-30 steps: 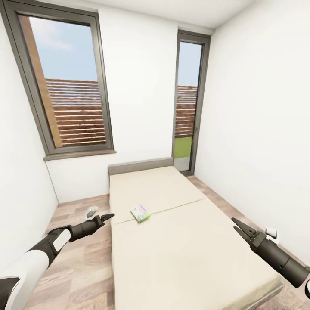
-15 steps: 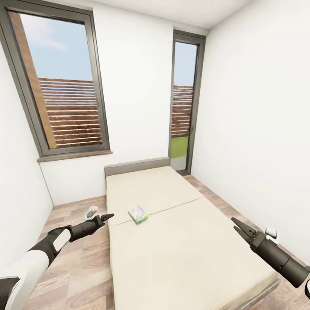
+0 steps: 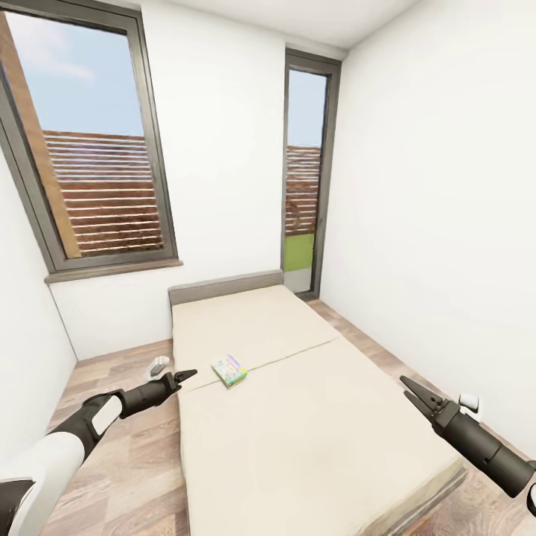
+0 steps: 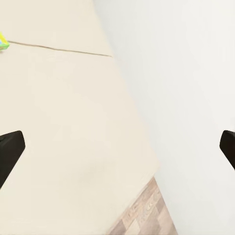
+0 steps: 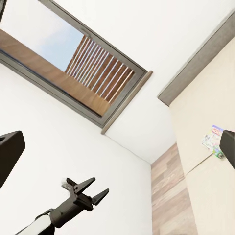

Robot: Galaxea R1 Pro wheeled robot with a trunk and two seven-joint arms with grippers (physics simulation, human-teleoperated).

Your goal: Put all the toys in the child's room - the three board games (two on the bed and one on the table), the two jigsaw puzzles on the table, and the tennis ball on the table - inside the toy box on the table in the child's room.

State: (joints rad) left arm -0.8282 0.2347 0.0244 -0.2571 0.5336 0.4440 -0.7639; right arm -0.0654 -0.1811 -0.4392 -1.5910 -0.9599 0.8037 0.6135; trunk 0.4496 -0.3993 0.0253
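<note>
One board game [image 3: 229,370], a small flat box with a white colourful cover and green edge, lies on the beige bed [image 3: 313,424] near its left side, just past the mattress seam. The same board game [image 5: 214,142] shows in the right wrist view, and its edge [image 4: 2,41] in the left wrist view. My left gripper [image 3: 183,374] hovers open by the bed's left edge, a short way left of the game. My right gripper [image 3: 409,386] is held open above the bed's right side. Both hold nothing. My left gripper [image 5: 88,190] shows open in the right wrist view too.
The bed's grey headboard [image 3: 225,286] stands against the far white wall between a wide window [image 3: 85,164] and a tall narrow one [image 3: 301,179]. A small grey-white part is mounted on my left arm's wrist. A wall runs along the right.
The whole picture has slid left and the bed looks slightly farther, so the camera has moved. Both arms keep the same pose and the game has not moved on the bed.
</note>
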